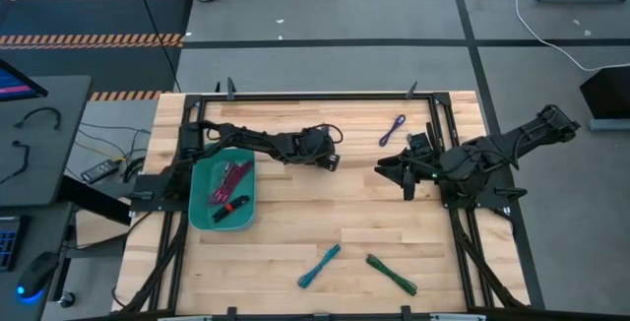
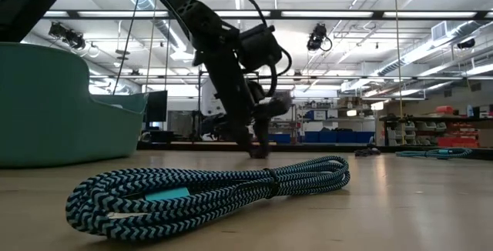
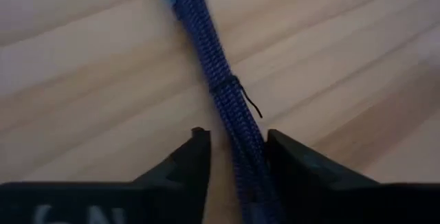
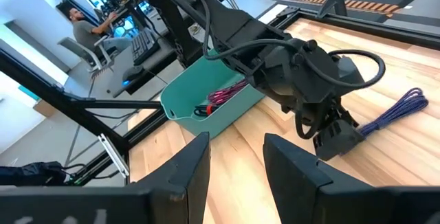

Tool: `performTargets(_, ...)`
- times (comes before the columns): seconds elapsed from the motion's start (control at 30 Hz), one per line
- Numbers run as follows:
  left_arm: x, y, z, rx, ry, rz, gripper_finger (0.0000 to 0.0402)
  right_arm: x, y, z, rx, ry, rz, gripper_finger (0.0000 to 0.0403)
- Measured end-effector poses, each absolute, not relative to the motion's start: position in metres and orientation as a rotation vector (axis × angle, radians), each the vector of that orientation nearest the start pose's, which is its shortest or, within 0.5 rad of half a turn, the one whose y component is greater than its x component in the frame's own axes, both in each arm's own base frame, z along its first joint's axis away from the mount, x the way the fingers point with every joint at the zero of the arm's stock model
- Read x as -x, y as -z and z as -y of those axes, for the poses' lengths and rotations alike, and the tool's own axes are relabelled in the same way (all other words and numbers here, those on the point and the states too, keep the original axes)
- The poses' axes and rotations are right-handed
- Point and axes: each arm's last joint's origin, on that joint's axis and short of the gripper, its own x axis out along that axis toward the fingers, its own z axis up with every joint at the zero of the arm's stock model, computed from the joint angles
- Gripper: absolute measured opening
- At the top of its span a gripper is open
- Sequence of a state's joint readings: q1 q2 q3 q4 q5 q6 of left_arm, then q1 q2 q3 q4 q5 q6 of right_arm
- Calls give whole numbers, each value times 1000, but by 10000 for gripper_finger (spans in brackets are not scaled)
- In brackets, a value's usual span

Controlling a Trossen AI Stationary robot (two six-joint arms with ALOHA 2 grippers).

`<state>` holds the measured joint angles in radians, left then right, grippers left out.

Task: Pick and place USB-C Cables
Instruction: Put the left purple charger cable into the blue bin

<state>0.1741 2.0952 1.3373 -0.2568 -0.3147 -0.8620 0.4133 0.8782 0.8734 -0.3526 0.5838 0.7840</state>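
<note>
A blue braided cable [image 3: 213, 59] lies on the wood, and my left gripper [image 3: 237, 145] stands open over it, pointing down, one finger on each side of the cable's end. Seen from above, the left gripper [image 1: 330, 159] hides that cable. My right gripper [image 4: 237, 159] is open and holds nothing; it hovers right of the table's middle [image 1: 389, 170], facing the left arm. A purple cable [image 1: 394, 129] lies near the far edge. A teal cable [image 1: 320, 265] and a green one [image 1: 392, 274] lie near the near edge. Magenta and red-black cables [image 1: 231, 188] lie in the teal tray [image 1: 202, 213]. My left gripper comes at the blue cable from above, with its fingers on either side of the cable near one end [image 3: 247, 162]. The cable lies flat on the table, closer to one finger [image 3: 289, 162]. Whether that finger touches it, I cannot tell.
The teal tray sits at the table's left under the left arm. A black frame rail [image 1: 315, 95] runs round the table top. Bare wood shows between the tray and the near cables. In the right wrist view a person [image 4: 86, 21] sits at a desk beyond the table.
</note>
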Motion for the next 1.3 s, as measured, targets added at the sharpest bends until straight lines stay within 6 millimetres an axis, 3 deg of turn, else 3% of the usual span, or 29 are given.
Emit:
performTargets(0.2,-412,-120,-81,643,-799,-840,63,-174,-334,-59,-610,281,-221,141)
performTargets(0.37,-405,-132,-78,606,-694,-931,20,-175,-335,-59,-614,282,-211,141)
performTargets(0.47,-399,-155,-71,613,-651,-940,20,-175,-335,-59,-614,284,-210,141)
performTargets(0.67,-375,-224,-42,509,-572,-891,20,-175,-334,-58,-596,311,-204,141)
performTargets(0.77,-354,-257,-22,472,-527,-878,20,-176,-334,-58,-565,339,-196,141)
performTargets(0.97,-299,-300,21,465,-517,-955,20,-183,-329,-56,-496,418,-195,141)
performTargets(1.3,-180,-333,93,664,-686,-1193,20,-205,-315,-43,-412,529,-243,141)
